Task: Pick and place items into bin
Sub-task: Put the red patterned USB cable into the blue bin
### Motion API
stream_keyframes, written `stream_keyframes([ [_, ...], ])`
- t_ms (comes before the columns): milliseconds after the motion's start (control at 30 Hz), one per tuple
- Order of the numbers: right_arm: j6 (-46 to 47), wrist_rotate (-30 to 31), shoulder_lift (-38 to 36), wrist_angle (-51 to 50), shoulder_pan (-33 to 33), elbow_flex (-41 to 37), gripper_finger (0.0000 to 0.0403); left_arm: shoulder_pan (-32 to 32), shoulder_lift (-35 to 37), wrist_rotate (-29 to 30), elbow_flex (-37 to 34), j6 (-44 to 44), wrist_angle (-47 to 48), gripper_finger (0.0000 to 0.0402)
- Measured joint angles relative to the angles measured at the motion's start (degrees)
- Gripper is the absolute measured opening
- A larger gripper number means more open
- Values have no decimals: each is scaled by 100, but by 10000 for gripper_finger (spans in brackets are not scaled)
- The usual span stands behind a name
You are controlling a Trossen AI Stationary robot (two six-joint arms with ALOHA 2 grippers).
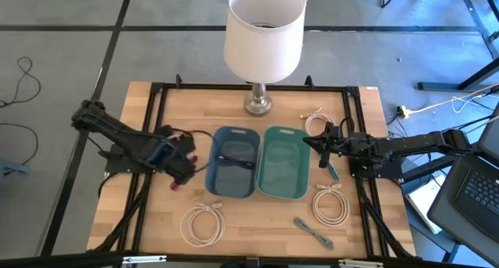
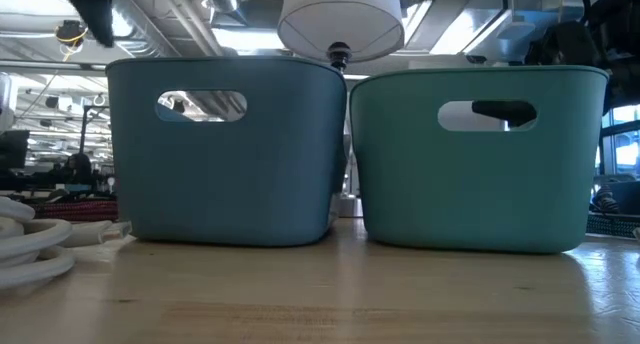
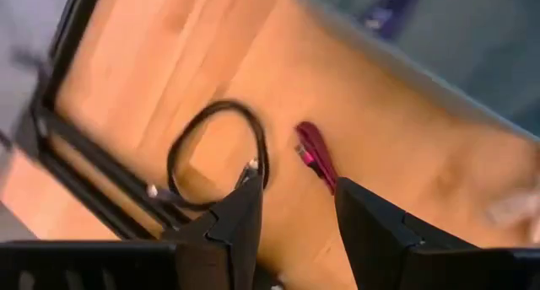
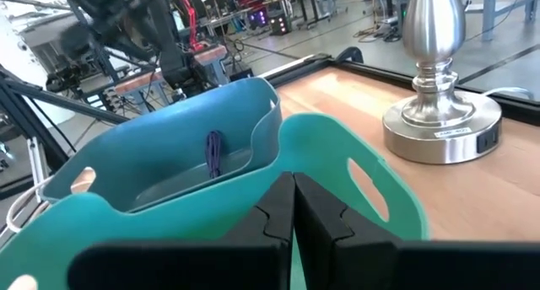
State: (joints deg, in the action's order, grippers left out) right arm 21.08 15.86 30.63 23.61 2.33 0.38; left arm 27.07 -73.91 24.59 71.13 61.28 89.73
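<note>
The black cable loop (image 3: 218, 155) lay on the wooden table (image 1: 257, 221) just under the left gripper (image 3: 295, 210), whose fingers were apart and held nothing. A red strap (image 3: 316, 155) lay right beside the loop. The right gripper (image 4: 294, 207) hung at the right edge of the teal bin (image 1: 285, 163) with its fingers pressed together and empty. A purple strap (image 4: 213, 153) sat inside the blue bin (image 1: 234, 163). Three white cable coils lay on the table: one (image 1: 203, 223) in front of the blue bin, one (image 1: 330, 203) by the teal bin, one (image 1: 315, 122) near the lamp (image 1: 263, 34). A grey strap (image 1: 313, 231) lay at the front.

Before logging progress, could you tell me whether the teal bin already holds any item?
No: in the high view the teal bin shows only its bare floor.
</note>
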Motion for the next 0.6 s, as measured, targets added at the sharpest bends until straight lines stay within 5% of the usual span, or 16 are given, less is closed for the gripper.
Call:
stream_keyframes([
  [200,100,2,0,124,0,0,10,296,601,-425,-1483,1494,-555,151],
  [433,88,23,0,232,0,1,10,250,743,-841,-2764,1470,-2398,168],
  [600,92,22,0,232,-2,1,10,151,743,-1105,-3208,1597,-2584,173],
])
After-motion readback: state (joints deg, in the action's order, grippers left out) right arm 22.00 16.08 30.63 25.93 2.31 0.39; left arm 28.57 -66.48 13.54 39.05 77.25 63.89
